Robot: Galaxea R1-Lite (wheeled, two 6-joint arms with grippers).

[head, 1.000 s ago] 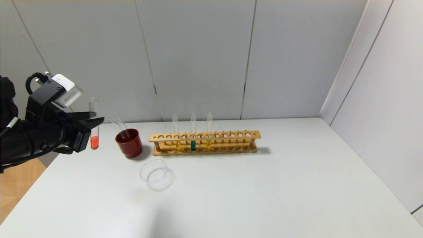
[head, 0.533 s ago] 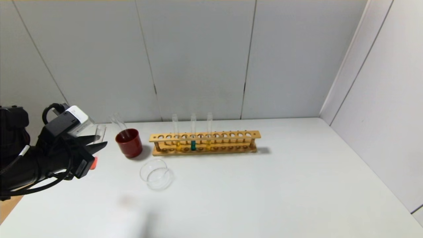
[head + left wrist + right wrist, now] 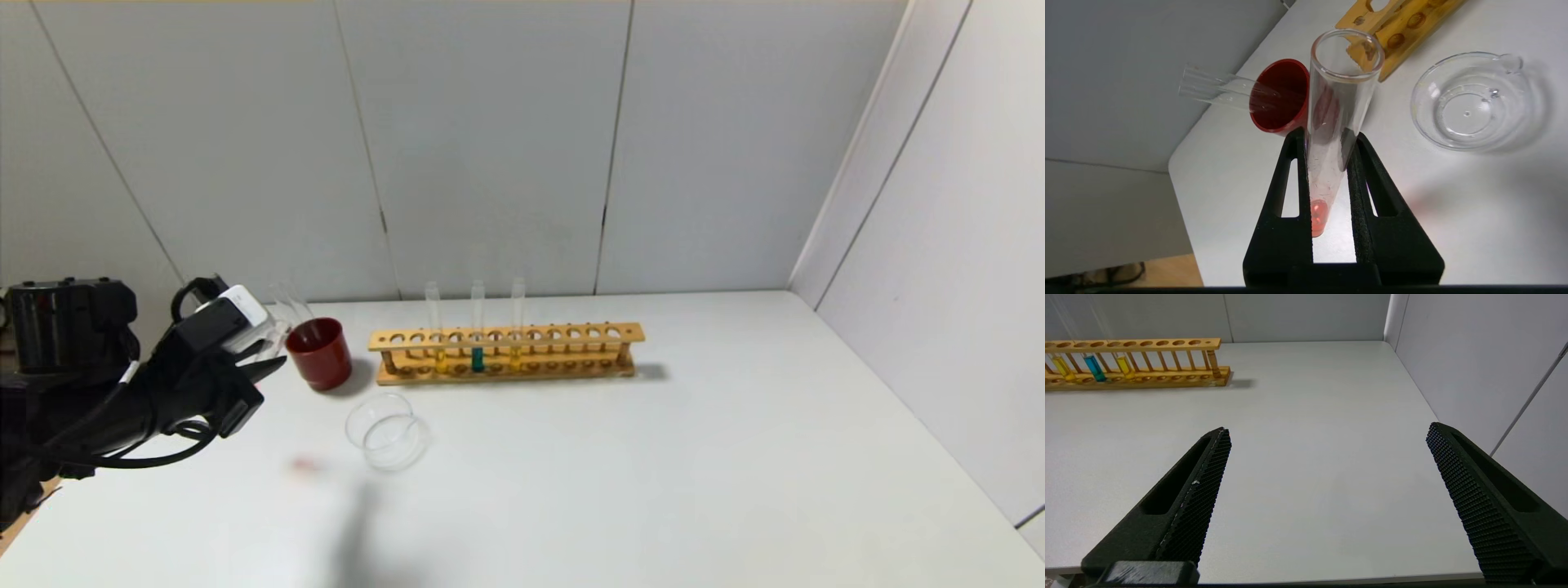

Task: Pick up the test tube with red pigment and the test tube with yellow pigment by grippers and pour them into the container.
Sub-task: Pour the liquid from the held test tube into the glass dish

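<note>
Left gripper [image 3: 1327,139] fingers are pinching the test tube with red pigment [image 3: 1331,134] beside the container [image 3: 1470,102], nothing poured yet; right gripper [image 3: 1327,433] is idling, fingers spread.

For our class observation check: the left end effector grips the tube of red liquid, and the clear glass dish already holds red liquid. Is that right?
Not quite. The left end effector does grip the test tube with red pigment, but the glass dish is empty; the red liquid sits at the tube's bottom. The left wrist view shows this.
</note>
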